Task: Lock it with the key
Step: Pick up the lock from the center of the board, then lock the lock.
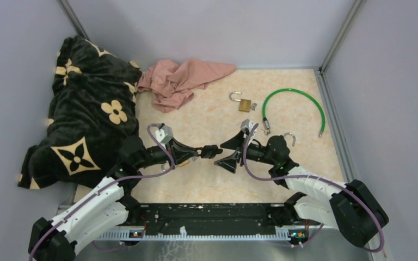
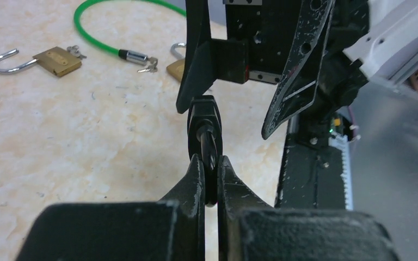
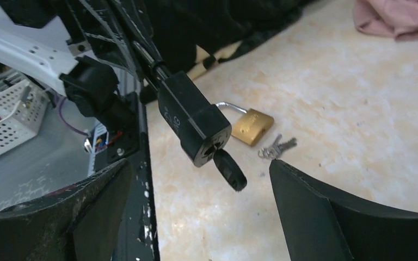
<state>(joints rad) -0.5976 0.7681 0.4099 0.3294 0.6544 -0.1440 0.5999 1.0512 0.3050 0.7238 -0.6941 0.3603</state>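
Item, seen from above: black lock [image 1: 211, 152], held clear of the tabletop [image 1: 207, 185] between the two arms. It lies level, its long axis running across from the left hand [image 1: 198, 153] to the right hand [image 1: 221, 154]. The left hand is clamped on its left end, apparently to steady it like a vice. The right hand is spread wide around the key end, gripping nothing. A brass padlock [image 1: 244, 104], green cable [image 1: 294, 100], pink cloth [image 1: 182, 79] and flowered blanket [image 1: 87, 119] lie apart from it. From the left wrist: fingers [image 2: 196, 180] pinched shut on the lock, which points straight away toward the gaping right hand. From the right wrist: key [image 3: 229, 169] seated in the keyhole face, its black head slanting down toward the camera, roughly in line with the body and between the parted fingers. I judge it is presented for a turn.
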